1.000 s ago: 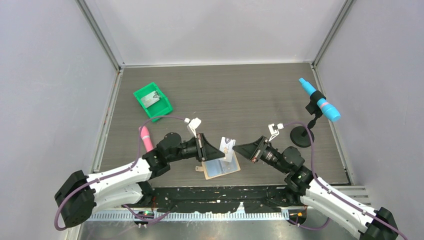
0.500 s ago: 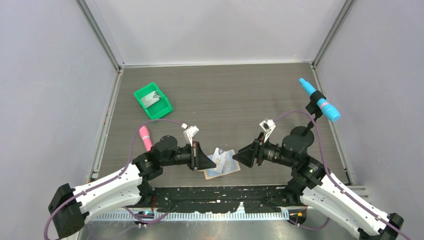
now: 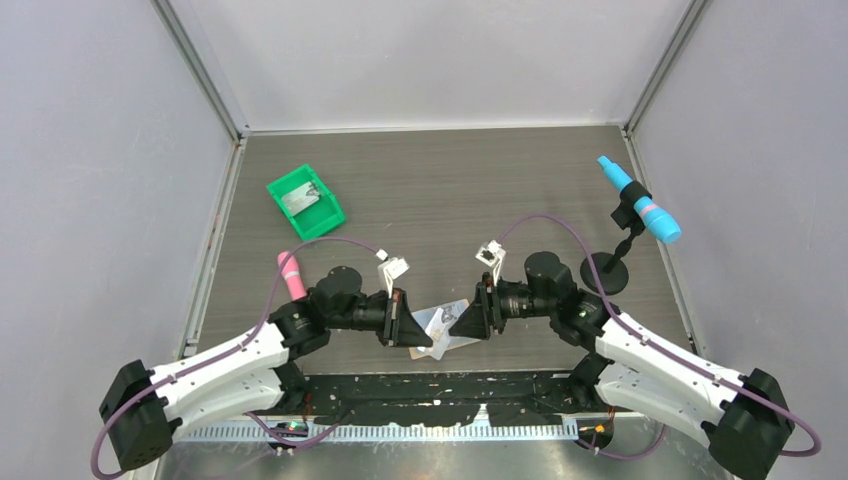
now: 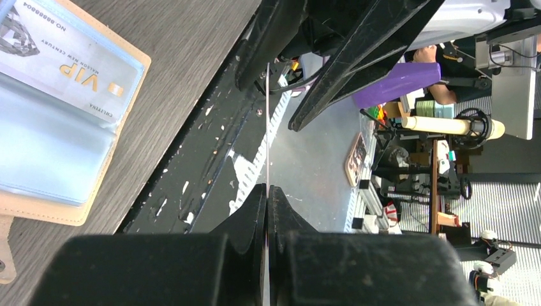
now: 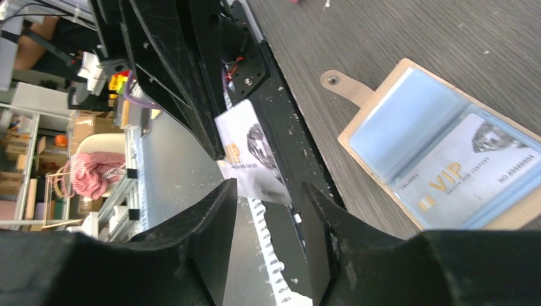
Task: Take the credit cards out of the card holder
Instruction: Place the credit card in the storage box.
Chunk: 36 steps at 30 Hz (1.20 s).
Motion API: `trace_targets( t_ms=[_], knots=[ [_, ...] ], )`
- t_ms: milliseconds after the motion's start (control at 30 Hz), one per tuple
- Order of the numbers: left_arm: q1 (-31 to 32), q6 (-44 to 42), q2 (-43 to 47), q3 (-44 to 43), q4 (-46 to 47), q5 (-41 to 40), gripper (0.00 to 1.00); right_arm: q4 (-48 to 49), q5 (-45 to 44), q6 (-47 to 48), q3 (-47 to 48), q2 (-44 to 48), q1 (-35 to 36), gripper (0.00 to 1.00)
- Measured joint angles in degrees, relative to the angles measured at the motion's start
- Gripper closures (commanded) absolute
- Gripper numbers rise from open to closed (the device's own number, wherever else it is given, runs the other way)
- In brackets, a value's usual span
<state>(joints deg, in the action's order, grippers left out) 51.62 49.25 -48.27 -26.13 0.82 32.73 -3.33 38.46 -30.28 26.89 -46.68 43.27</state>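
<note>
The left fingers [image 4: 266, 203] are pressed shut on the held card [image 5: 247, 150], which shows from the left wrist only as a thin line running straight out from the tips. From the right wrist its printed face is in view, hanging over the black strip [image 3: 450, 385] at the near edge of the bench [image 3: 450, 190]. The right fingers [image 5: 220, 213] stand apart, one on each side of that card's lower end; whether either touches it cannot be told. The card holder [image 5: 383, 118] lies spread open and flat on the bench just behind the black strip, beside and below the held card, its strap tab [image 5: 348, 86] pointing away from the blue panels. A second card [image 5: 466, 162] sits in one blue pocket. Both cards carry "VIP" in gold. The pocketed one also has a line beginning "NO" with a run of eights; the smaller print is too fine to read. The holder's near side runs almost along the strip, so little bench is left on that side. Beyond it the wood-grain surface lies open toward the back wall, with a green bin [image 3: 305, 200] well apart at the far left.
</note>
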Motion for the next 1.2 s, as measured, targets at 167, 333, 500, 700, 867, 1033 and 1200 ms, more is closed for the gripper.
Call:
trace_targets(
  t_ms=[167,333,500,700,867,1033,1200],
  knots=[
    [0.0,-0.6,-0.5,-0.2,-0.9,0.8,0.99,5.9,2.7,-1.6,-0.3,-1.7,0.0,0.93],
    [-0.2,-2.2,-0.5,-2.3,-4.9,-0.1,0.54,10.3,4.0,-4.5,-0.9,-1.6,-0.3,0.95],
    [-0.2,-2.9,2.4,-3.2,-8.5,-7.3,0.39,15.8,0.6,-9.9,-3.1,2.0,-0.3,0.95],
    [-0.6,-0.9,8.5,-3.2,-6.9,-13.7,0.38,21.9,-7.0,-17.2,-5.3,6.7,-0.3,0.95],
    [-0.7,2.1,10.5,-2.0,-1.7,-16.9,0.41,26.9,-13.2,-23.2,-7.0,8.5,-0.3,0.95],
    [-0.7,5.9,10.4,0.2,3.9,-18.1,0.48,31.1,-18.4,-28.4,-10.6,9.6,-0.3,0.95],
    [-0.7,7.8,8.0,0.7,8.1,-18.2,0.63,33.8,-21.6,-31.9,-13.3,9.6,-0.3,0.95]
  ],
)
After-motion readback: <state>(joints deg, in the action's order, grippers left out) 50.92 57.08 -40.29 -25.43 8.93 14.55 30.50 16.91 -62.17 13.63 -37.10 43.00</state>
